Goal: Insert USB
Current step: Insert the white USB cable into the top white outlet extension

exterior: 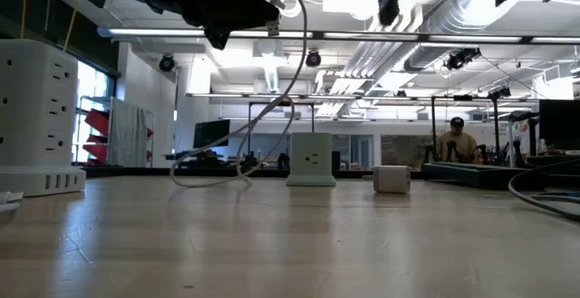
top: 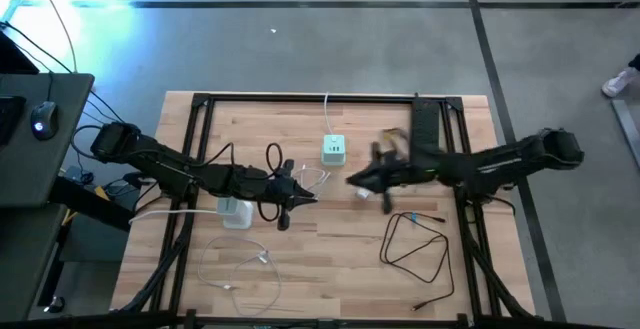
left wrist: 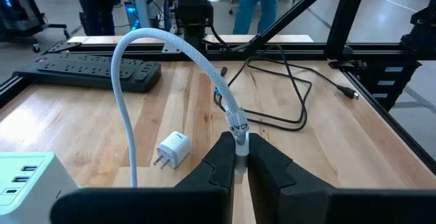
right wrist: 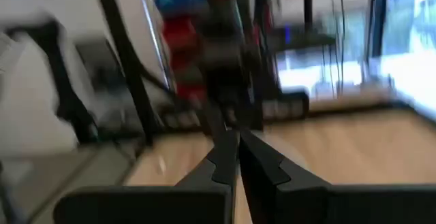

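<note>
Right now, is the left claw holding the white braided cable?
Yes, the left claw is shut on the white braided cable near its plug end.

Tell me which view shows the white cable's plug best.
Left wrist view: the white cable ends between the left gripper jaws, shut on its plug. The high view shows only thin white loops there; the low view shows the cable hanging in an arc; the right wrist view shows none.
</note>
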Motion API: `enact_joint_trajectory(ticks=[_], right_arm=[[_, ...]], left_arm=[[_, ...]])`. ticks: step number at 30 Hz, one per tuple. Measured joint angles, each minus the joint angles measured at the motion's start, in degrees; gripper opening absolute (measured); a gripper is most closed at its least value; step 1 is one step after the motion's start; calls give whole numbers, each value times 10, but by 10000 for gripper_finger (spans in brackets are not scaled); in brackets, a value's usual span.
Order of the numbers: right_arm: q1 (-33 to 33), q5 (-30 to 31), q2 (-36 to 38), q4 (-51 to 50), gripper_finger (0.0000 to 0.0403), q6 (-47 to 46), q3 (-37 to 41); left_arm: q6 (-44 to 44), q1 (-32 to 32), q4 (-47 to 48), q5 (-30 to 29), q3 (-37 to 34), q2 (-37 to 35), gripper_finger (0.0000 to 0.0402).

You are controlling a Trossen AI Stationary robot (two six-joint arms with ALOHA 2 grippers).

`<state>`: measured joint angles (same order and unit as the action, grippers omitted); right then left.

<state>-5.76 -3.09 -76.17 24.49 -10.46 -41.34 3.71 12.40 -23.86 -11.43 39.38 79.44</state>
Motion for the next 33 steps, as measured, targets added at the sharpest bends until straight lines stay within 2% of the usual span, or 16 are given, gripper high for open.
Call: enact_joint_trajectory(ticks=[3,7,11,14,19,25,33], right_arm=[[-10,-6,-77,-37,27,-29,-53],[-18,11,-147,-54,74,-19,-111],[-19,14,-180,-55,114,3,-152],[-19,14,-187,-54,124,6,-166],[-19,23,-187,-93,98,4,-173],[-29,89,-187,-106,11,28,-173],[-35,134,-184,-98,2,26,-179]], left_arm=[[6,0,5,-3,0,0,1],[11,0,29,-3,0,0,1],[12,0,35,-3,0,0,1],[12,0,35,-3,0,0,1],[14,1,38,-3,0,0,1],[17,0,46,-6,0,0,7],[-13,2,95,-16,1,0,72]])
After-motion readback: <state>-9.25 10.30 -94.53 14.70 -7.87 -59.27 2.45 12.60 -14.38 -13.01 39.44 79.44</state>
